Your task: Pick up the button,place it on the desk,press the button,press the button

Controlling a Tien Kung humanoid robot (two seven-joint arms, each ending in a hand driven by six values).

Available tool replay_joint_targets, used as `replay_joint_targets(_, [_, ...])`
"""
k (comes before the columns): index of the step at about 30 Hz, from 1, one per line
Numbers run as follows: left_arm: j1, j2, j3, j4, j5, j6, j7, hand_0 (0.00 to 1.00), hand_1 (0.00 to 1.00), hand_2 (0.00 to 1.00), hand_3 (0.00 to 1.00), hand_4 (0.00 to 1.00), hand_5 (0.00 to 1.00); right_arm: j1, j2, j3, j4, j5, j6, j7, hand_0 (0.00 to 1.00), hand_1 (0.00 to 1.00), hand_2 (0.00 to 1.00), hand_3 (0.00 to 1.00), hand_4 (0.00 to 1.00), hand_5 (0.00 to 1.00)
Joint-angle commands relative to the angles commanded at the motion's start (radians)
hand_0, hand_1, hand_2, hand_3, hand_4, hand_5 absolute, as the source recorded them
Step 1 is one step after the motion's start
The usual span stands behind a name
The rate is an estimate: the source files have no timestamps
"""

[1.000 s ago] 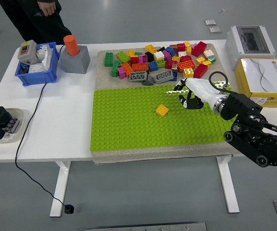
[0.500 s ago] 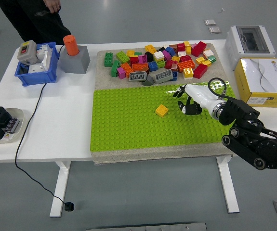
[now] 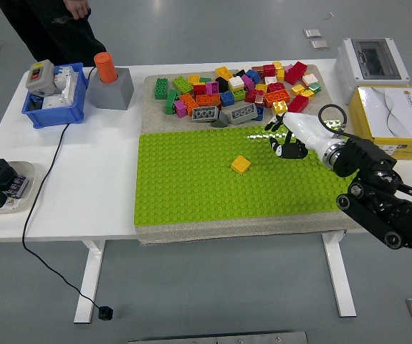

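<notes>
The right arm [image 3: 388, 208] enters from the lower right corner, its black jointed links bent at the elbow and running up to a white forearm shell. The right hand [image 3: 286, 140] hangs palm down with its dark fingers [image 3: 280, 149] loosely curled downward, holding nothing. The left arm is out of view.

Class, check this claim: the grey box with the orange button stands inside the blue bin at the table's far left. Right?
Not quite. In the head view the grey box with the orange button stands on the table beside the blue bin, to its right, not inside it.
</notes>
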Motion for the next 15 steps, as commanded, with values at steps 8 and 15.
replay_joint_targets(8, [0.013,-0.001,-0.035,0.000,0.019,-0.019,0.018,0.667,0.644,0.701,0.764,0.756,0.576,-0.004,-0.036,-0.010,0.021,0.046,-0.001,0.000,0.310,0.432,0.692,0.669,0.555,0.235])
replay_joint_targets(15, [0.006,0.011,-0.022,0.000,0.037,-0.022,0.051,0.672,0.648,0.701,0.763,0.762,0.549,-0.019,-0.061,-0.044,-0.008,0.174,0.004,0.015,0.296,0.414,0.645,0.675,0.484,0.218])
